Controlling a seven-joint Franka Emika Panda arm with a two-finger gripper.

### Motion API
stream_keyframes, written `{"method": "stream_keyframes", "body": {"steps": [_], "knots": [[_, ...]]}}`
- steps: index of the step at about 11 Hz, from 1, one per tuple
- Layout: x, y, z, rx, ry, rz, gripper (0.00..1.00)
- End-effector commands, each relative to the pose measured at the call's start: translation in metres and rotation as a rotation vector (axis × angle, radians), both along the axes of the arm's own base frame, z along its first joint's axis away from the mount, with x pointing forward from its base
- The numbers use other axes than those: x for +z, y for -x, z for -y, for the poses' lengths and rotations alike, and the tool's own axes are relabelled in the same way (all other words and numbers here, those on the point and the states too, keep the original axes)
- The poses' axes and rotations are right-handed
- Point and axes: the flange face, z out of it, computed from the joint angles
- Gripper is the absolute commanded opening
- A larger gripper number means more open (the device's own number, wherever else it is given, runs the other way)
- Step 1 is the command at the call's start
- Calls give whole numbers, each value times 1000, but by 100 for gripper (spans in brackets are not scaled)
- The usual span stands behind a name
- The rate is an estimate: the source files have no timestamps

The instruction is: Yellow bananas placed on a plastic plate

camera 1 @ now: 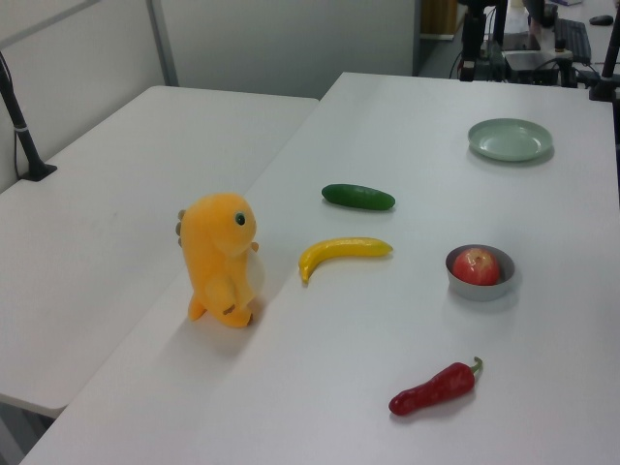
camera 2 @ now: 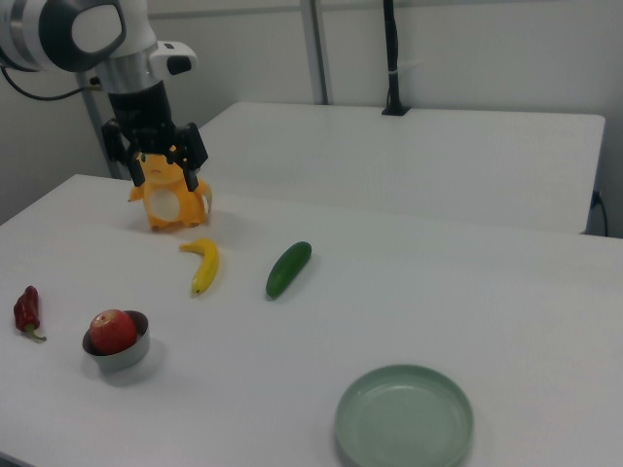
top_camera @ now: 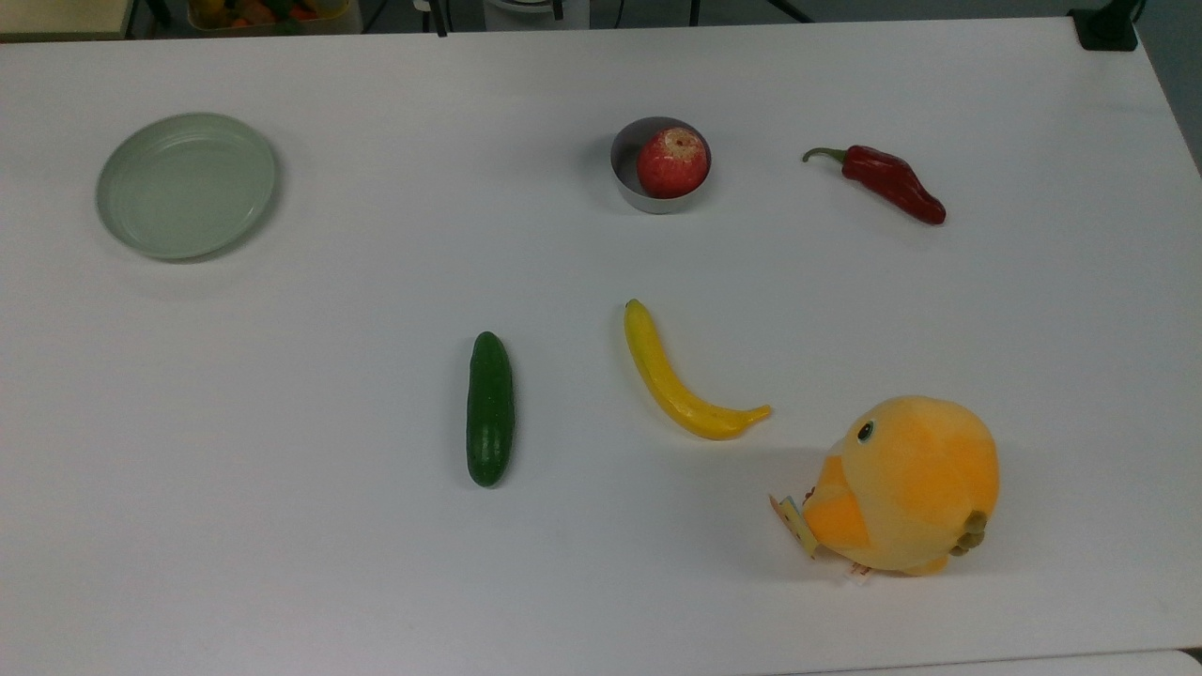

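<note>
The yellow banana (top_camera: 676, 380) lies flat near the table's middle, curved, its thin tip pointing at the plush chick; it is also in the left view (camera 1: 344, 250) and the right view (camera 2: 203, 265). The pale green plate (top_camera: 186, 185) sits with nothing on it at the top view's far left, well away from the banana, and in the right view (camera 2: 404, 420) it is nearest the camera. In the right view my gripper (camera 2: 164, 175) hangs open above the table, overlapping the chick behind it, with nothing between its fingers.
A dark green cucumber (top_camera: 490, 408) lies left of the banana in the top view. The orange plush chick (top_camera: 906, 483) stands by the banana's tip. A grey metal bowl (top_camera: 624, 178) holds a red apple (top_camera: 672, 161). A red chili pepper (top_camera: 887, 181) lies beyond.
</note>
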Motion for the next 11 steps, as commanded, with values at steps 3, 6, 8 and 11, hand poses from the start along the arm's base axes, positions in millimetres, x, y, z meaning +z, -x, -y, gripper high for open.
{"method": "stream_keyframes", "body": {"steps": [3, 6, 8, 11], "knots": [[-42, -23, -24, 69, -3, -17, 100], [-77, -57, -34, 63, 7, 60, 100], [-106, -78, -52, 52, 11, 113, 100], [-154, -99, -79, 73, 15, 139, 100]]}}
